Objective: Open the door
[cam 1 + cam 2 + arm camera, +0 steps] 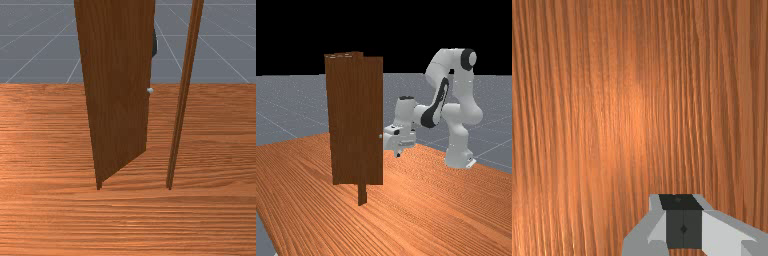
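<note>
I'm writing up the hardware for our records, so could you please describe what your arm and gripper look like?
My arm is glossy white, with smooth, rounded segments and black caps and bands around some joints; I see no cables on it. My gripper has two angular, light grey fingers with blocky black tips.

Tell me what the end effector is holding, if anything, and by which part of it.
Nothing is held: the end effector is shut with nothing between its fingers.
</note>
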`<action>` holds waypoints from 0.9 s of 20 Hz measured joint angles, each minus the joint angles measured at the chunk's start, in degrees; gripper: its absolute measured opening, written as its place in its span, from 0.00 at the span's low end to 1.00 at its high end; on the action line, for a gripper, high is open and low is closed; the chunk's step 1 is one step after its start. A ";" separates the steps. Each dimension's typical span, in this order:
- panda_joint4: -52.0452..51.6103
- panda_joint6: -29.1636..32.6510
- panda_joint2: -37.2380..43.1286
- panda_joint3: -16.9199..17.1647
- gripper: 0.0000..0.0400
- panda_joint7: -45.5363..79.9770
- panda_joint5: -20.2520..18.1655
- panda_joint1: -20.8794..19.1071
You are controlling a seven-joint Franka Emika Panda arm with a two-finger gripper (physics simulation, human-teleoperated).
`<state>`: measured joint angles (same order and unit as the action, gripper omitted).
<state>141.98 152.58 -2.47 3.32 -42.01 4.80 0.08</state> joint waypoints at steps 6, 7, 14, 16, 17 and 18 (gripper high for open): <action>14.89 -7.60 15.71 -6.92 0.00 25.55 -0.77 -1.13; 13.44 -8.49 14.63 -10.70 0.00 35.85 -1.80 0.30; -5.03 -8.96 -0.93 -16.02 0.00 35.17 3.43 9.48; -26.47 -19.60 -14.87 -13.73 0.00 33.71 6.70 10.16; -38.39 -26.57 -22.10 -11.43 0.00 34.69 10.85 12.17; -46.26 -30.35 -26.91 -10.11 0.00 34.33 12.19 13.01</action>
<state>95.72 122.23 -29.38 -6.78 -7.68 16.99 13.09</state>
